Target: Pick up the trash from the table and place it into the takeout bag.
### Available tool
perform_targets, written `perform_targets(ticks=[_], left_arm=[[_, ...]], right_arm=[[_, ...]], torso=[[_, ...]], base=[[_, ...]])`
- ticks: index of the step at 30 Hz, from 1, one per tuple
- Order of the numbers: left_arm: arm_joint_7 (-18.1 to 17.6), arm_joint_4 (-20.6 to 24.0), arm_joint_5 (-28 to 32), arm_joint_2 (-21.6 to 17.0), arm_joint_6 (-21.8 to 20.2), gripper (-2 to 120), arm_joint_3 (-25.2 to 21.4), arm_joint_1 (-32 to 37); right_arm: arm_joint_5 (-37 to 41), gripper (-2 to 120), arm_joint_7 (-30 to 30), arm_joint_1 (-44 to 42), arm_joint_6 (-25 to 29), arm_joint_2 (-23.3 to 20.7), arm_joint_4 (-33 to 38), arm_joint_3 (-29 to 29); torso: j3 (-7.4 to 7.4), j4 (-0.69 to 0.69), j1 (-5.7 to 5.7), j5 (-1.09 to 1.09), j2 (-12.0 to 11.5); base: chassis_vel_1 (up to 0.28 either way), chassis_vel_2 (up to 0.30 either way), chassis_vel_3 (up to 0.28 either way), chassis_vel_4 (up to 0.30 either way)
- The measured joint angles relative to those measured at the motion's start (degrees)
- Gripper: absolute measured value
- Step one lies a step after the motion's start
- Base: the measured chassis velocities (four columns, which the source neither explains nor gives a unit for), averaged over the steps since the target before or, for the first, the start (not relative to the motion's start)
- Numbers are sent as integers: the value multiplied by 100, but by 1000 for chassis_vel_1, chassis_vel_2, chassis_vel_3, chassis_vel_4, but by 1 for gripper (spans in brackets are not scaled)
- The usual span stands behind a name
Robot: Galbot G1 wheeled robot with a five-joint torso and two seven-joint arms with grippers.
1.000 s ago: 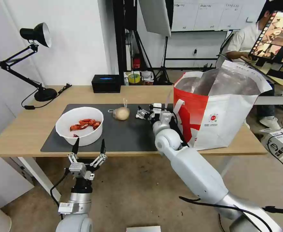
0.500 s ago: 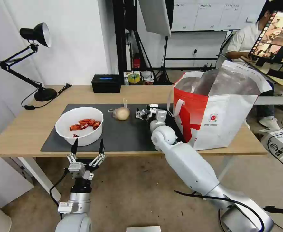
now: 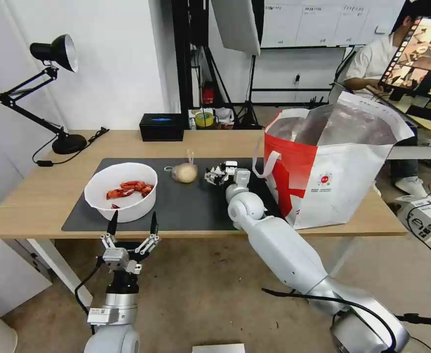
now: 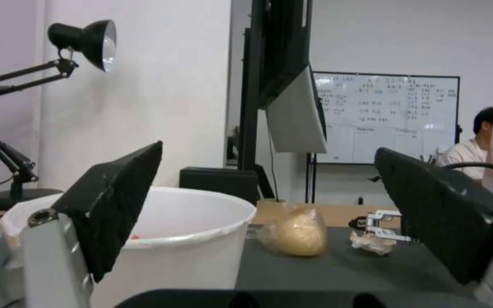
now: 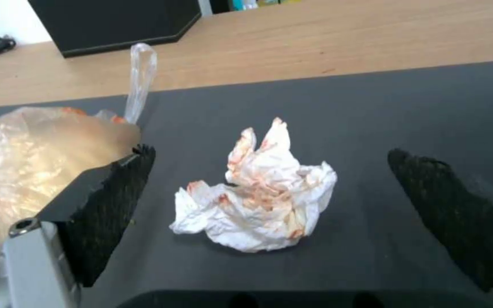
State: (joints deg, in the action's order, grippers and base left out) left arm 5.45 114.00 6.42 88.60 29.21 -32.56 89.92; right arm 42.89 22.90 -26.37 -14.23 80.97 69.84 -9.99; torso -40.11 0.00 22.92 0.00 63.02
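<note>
1. The table (image 3: 38, 196) carries a dark grey mat (image 3: 186, 206); bare wood runs along its far edge and its 9 o'clock end, where a black desk lamp (image 3: 53, 98) stands, with a small black box (image 3: 161, 127) at 12 o'clock.
2. The takeout bag (image 3: 333, 166) stands upright with its mouth open on the table's 3 o'clock end, its red side touching the mat's edge.
3. The white bowl (image 3: 121, 191) with red crayfish shells sits at 9 o'clock on the mat, close to the near edge; open mat lies between it and the right arm.
4. The bagged beige lump (image 3: 184, 172) lies near the mat's far edge, just beside the crumpled tissue (image 5: 258, 201) at its 3 o'clock.
5. The right gripper (image 3: 215, 175) reaches low over the mat, forearm stretched from the near edge — its fingers (image 5: 109, 209) are spread wide on either side of the red-stained tissue, not touching it, holding nothing.
6. The left gripper (image 3: 132, 230) points upward below the table's near edge, under the bowl — fingers wide apart and empty.
</note>
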Motion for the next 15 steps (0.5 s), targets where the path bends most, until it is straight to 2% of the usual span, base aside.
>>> perform_targets(ticks=[5,8,15], left_arm=[[-1,-29,5,0,9,100,1,-4],[-1,-40,6,0,18,100,2,-3],[-1,-53,9,0,41,100,5,-5]], right_arm=[[-68,99,-33,0,0,24,-86,-33],[-80,92,-55,0,0,30,-113,-36],[-94,62,-69,2,0,48,-160,-41]], torso=[[0,0,0,0,0],[0,0,0,0,0],[0,0,0,0,0]], base=[[0,0,0,0],[0,0,0,0],[0,0,0,0]])
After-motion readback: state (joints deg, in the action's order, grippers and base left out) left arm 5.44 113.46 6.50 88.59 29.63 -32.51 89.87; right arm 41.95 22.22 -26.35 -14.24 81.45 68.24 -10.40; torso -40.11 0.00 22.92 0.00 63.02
